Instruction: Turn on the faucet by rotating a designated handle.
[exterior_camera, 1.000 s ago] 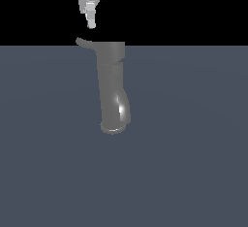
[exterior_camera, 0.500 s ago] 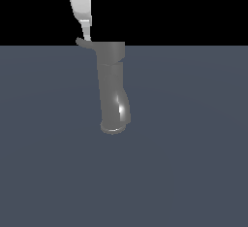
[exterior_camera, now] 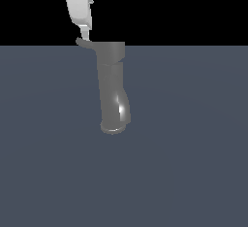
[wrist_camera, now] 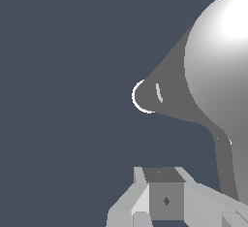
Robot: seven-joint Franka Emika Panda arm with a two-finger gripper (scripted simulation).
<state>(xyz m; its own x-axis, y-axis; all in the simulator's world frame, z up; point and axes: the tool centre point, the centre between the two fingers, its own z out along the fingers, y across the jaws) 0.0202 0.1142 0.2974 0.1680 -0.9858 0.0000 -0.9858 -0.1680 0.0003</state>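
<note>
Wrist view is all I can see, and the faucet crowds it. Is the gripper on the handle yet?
Observer: In the exterior view the gripper hangs down from above. Its tip overlaps the handle there, but in the wrist view I see a gap between them.
Operator: Which way does the handle stick out?
Observer: Toward the exterior view's left, from the wide end of the faucet.
Operator: How does the rest of the faucet run?
Observer: It stretches away from the handle end and bends slightly toward the exterior view's right. It finishes in the flared rim at the far end from the gripper.
</note>
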